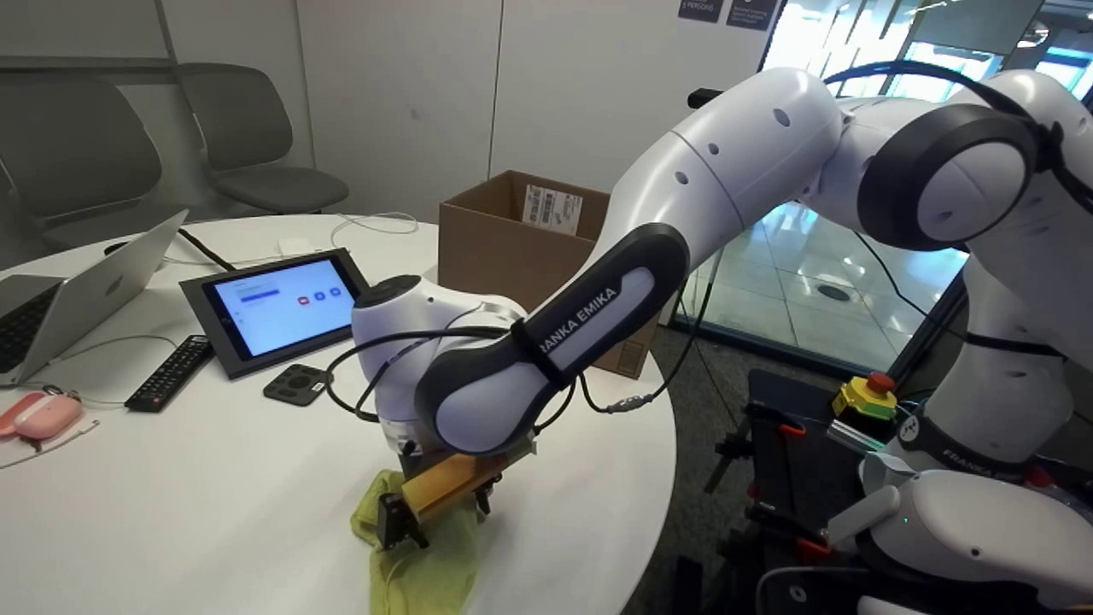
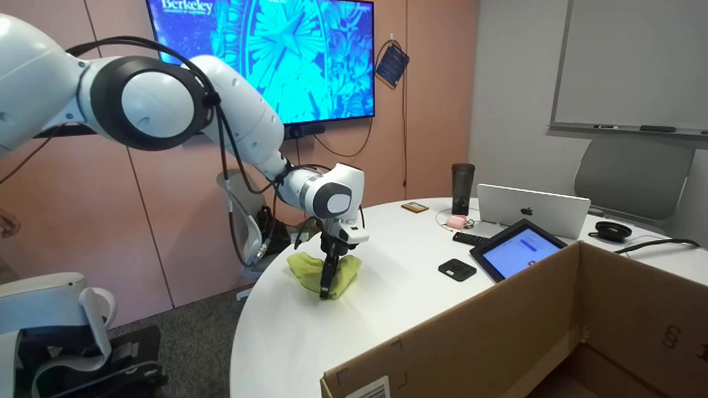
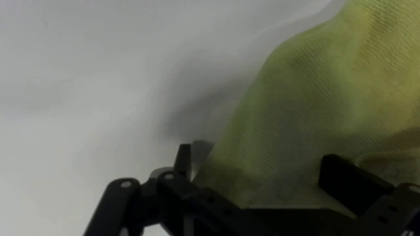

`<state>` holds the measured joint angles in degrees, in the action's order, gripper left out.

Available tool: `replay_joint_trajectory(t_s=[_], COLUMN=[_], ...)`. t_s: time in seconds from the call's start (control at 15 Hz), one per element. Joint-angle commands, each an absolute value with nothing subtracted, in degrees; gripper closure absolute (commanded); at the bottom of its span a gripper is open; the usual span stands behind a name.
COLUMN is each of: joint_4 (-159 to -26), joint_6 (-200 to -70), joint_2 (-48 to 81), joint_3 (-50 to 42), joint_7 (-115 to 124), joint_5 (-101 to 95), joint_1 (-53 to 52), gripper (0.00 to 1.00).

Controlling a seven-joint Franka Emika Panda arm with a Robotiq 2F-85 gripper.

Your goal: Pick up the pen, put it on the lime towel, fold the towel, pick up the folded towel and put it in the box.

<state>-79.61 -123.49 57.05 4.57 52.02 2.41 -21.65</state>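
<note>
Brown cardboard box [image 1: 512, 265]: seen upper centre in an exterior view
Yellow-green towel [image 1: 431, 568]: crumpled, bottom centre
Black two-fingered gripper [image 1: 451, 521]: spread apart

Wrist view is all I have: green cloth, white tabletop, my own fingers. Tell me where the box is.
Observer: The box stands on the same white table as the lime towel.
Operator: Check its top for me.
Observer: It is open; both exterior views look in on its inner walls.
Operator: Then report how the towel lies relative to the table's edge.
Observer: In an exterior view, one end of it lies close to the edge; whether it hangs over, I cannot tell.
</note>
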Motion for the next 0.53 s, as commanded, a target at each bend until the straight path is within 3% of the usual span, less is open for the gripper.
replay_joint_trajectory(t_s=[0.0,0.13,0.2,0.33,0.47], joint_4=[-82.2,-83.1,-83.4,-84.1,-85.1], joint_6=[-127.8,-128.8,-129.0,-129.6,-129.7], joint_2=[57.4,57.4,57.2,56.9,56.0], joint_3=[3.2,2.5,2.3,2.0,1.9], joint_7=[53.0,53.9,54.3,55.2,56.1], joint_5=[2.3,2.1,2.1,2.3,2.6], joint_1=[-23.2,-23.8,-23.9,-24.0,-23.7], gripper=[0.00,0.03,0.22,0.30,0.46])
